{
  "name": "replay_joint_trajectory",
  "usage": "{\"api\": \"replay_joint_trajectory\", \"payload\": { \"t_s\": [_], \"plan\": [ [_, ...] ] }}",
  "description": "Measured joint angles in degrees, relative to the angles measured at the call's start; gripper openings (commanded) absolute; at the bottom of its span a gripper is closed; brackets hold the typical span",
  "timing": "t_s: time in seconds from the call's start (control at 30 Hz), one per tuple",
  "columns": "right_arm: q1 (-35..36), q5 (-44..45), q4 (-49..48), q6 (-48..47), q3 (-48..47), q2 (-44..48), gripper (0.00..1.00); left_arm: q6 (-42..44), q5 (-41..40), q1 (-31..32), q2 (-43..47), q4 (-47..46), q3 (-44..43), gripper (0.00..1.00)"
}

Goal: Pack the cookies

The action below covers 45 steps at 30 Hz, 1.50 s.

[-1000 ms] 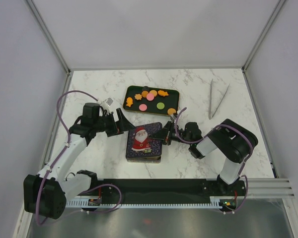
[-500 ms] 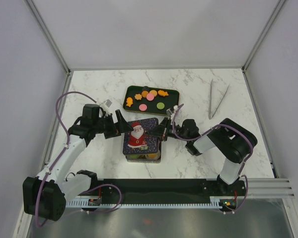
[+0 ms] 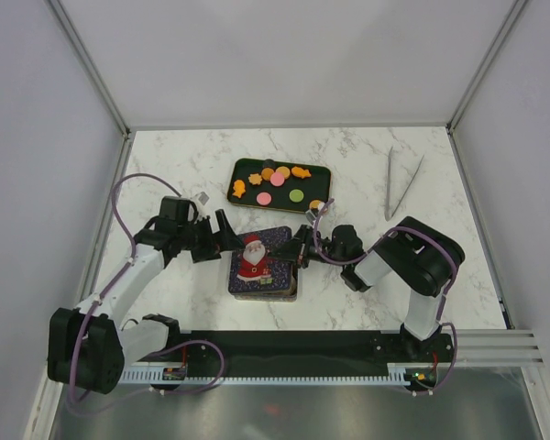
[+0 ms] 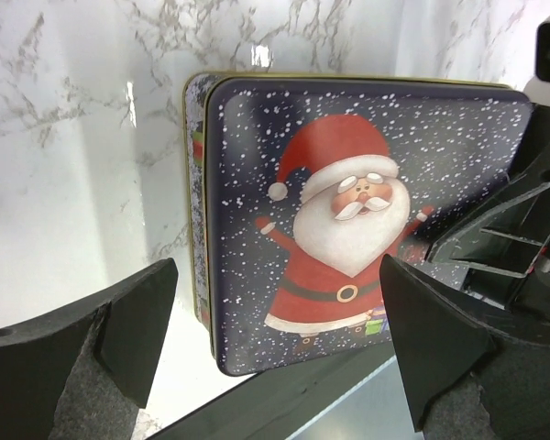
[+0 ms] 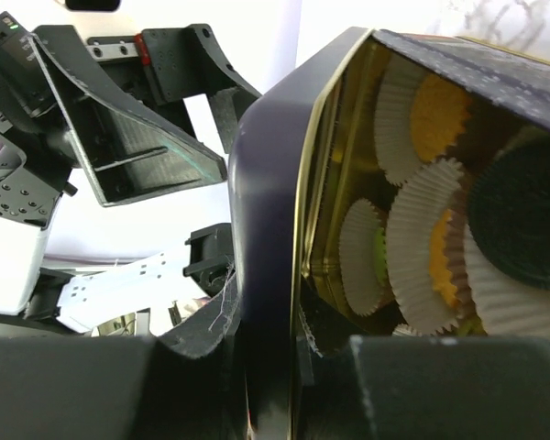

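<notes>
Over the last second the right gripper [image 3: 301, 249], clamped on the Santa lid [image 3: 259, 257], has carried it left over the tin [image 3: 264, 291]. The left gripper [image 3: 226, 236] stands spread beside it. Some paper cups [image 5: 412, 247] look filled, but most cookies [image 3: 277, 180] lie beyond both grippers on the tray [image 3: 247, 166], unpacked.

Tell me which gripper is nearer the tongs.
Right. The right gripper, clamped on the lid's right edge, lies front-left of the tongs. The left gripper sits farther left, open, beyond the lid.
</notes>
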<state>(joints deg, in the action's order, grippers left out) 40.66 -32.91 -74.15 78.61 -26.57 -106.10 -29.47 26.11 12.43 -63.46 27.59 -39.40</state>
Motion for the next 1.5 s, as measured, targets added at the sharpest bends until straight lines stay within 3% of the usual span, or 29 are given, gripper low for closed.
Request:
{"api": "replay_joint_trajectory", "payload": {
  "t_s": [0.23, 0.63, 0.73, 0.93, 1.5],
  "plan": [
    [0.0, 0.7, -0.5, 0.0, 1.4, 0.0, 0.01, 0.0, 2.2, 0.2, -1.8, -1.7, 2.0, 1.00],
    [-1.0, 0.9, -1.7, 0.1, 3.5, 0.0, 0.13, 0.0, 5.6, 0.9, -4.5, -5.0, 2.7, 1.00],
    [-1.4, 0.9, -1.8, 0.1, 4.0, 0.0, 0.21, 0.0, 5.7, 1.3, -4.8, -5.3, 3.3, 1.00],
    [-2.0, 0.9, -2.1, 0.2, 5.1, 0.0, 0.28, 0.0, 5.7, 1.7, -5.7, -5.4, 3.5, 1.00],
    [-4.9, 0.7, -0.8, -0.1, 8.2, 2.2, 0.36, 0.0, 5.0, 3.8, -7.8, -6.2, 3.5, 1.00]
  ]
}}
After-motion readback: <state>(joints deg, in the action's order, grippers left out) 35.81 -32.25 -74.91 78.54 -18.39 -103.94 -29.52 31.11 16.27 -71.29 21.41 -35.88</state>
